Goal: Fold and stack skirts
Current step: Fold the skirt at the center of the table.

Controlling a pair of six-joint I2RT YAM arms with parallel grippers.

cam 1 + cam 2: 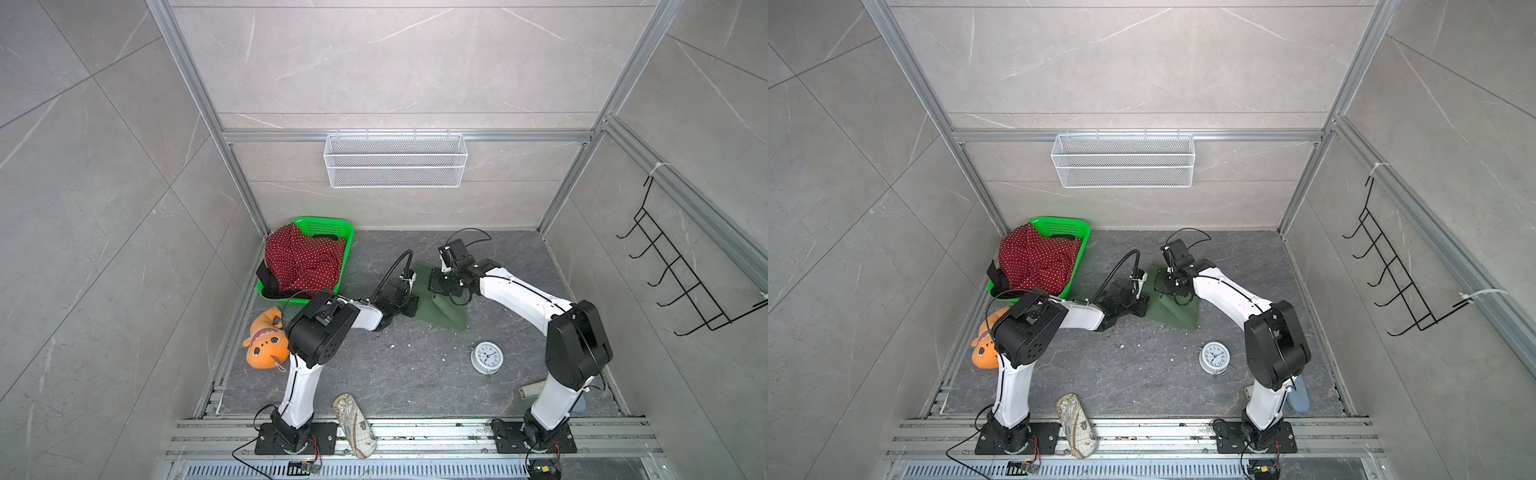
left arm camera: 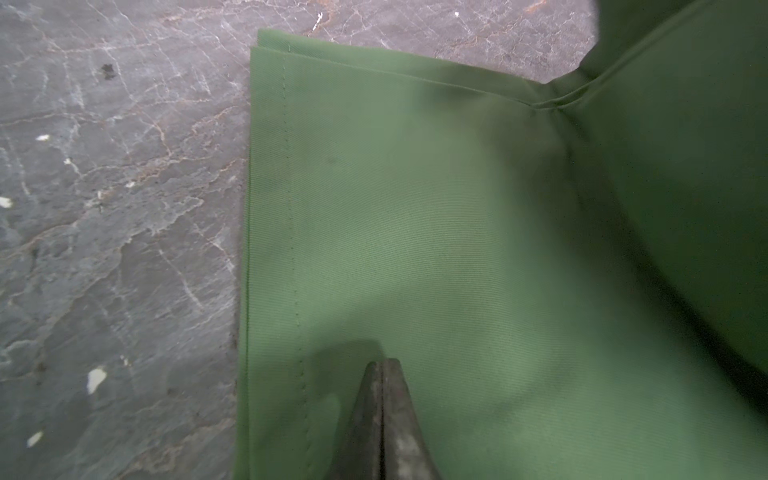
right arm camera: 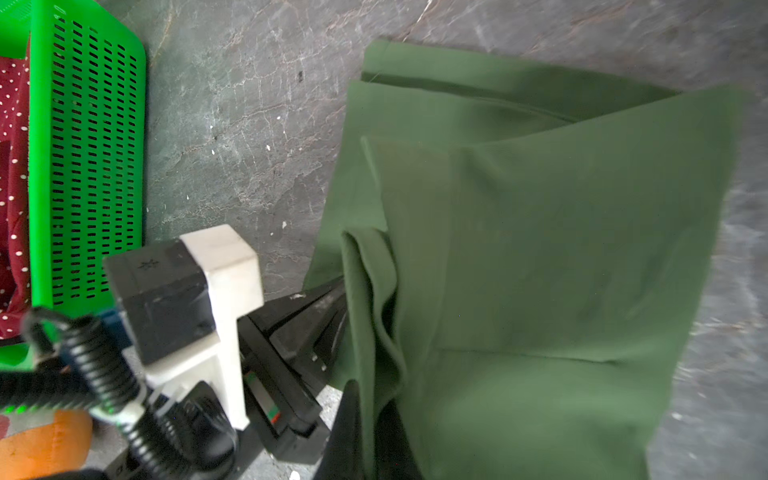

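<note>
The dark green skirt (image 1: 446, 311) (image 1: 1173, 313) lies partly folded on the floor in the middle. My right gripper (image 3: 370, 399) (image 1: 438, 286) is shut on a raised fold of it (image 3: 540, 249). My left gripper (image 2: 381, 363) (image 1: 410, 308) is shut with nothing between its jaws, its tip down on the skirt's flat layer (image 2: 415, 208) near the stitched hem. The red polka-dot skirt (image 1: 303, 262) (image 1: 1038, 257) is heaped in the bright green basket (image 1: 328, 226) at the back left. The black skirt (image 1: 266, 278) shows under it at the basket's left rim.
An orange plush toy (image 1: 266, 345) lies left of the left arm. A white alarm clock (image 1: 487, 356) stands in front of the green skirt. A patterned slipper (image 1: 355, 424) lies at the front rail. A white wire basket (image 1: 395, 160) hangs on the back wall, black hooks (image 1: 681, 270) on the right wall.
</note>
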